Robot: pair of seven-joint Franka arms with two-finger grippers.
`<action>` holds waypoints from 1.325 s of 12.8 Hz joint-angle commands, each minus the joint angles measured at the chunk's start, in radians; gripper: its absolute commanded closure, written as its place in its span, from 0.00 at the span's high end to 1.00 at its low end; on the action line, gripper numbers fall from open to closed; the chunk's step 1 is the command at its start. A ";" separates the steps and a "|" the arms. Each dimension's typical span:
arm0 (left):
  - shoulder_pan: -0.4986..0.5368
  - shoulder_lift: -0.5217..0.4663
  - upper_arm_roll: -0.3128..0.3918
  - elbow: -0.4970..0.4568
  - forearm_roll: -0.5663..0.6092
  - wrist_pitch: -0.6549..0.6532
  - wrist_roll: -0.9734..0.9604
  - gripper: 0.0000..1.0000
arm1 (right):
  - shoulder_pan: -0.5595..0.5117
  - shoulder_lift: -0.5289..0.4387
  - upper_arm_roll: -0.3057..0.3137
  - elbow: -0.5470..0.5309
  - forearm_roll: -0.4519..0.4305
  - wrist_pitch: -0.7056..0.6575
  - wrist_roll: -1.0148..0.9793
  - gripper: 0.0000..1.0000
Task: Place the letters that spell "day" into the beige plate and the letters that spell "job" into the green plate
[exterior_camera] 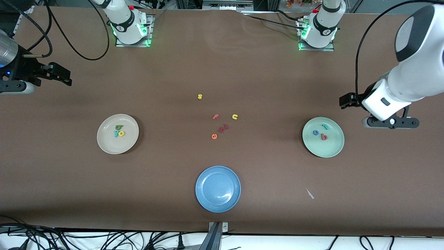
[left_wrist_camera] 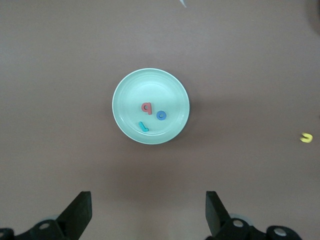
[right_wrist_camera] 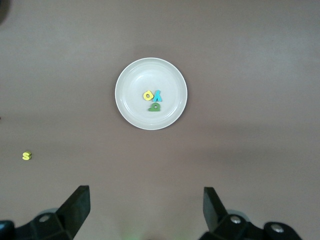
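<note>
Resting in smooth round beige plate (exterior_camera: 107, 146) chunky d, a, y (exterior_camera: 119, 131), j, o, b (exterior_camera: 321, 132) in green plate (exterior_camera: 333, 149) (matte brown table (exterior_camera: 222, 69)), left gripper (left_wrist_camera: 149, 212), right gripper (right_wrist_camera: 146, 210) fingers apart.

Right wrist view: beige plate with three letters in it

I see the beige plate (right_wrist_camera: 151, 93) on the brown table (right_wrist_camera: 250, 150), with the yellow "a" (right_wrist_camera: 148, 95) and teal "y" (right_wrist_camera: 157, 95) touching side by side near its middle and the green "d" (right_wrist_camera: 154, 107) just beside them. A yellow "s" (right_wrist_camera: 26, 156) lies well apart on the table. My right gripper (right_wrist_camera: 145, 212) hangs above with its fingers (right_wrist_camera: 75, 207) spread wide, holding nothing
</note>
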 commanded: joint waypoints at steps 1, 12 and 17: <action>-0.021 -0.071 0.030 -0.027 -0.053 -0.030 0.078 1.00 | 0.001 0.012 -0.001 0.025 -0.007 -0.019 0.005 1.00; -0.191 -0.331 0.320 -0.328 -0.159 0.142 0.139 1.00 | -0.001 0.012 -0.001 0.022 -0.007 -0.019 0.005 1.00; -0.205 -0.246 0.315 -0.183 -0.122 0.006 0.147 1.00 | -0.001 0.012 -0.001 0.022 -0.007 -0.019 0.005 1.00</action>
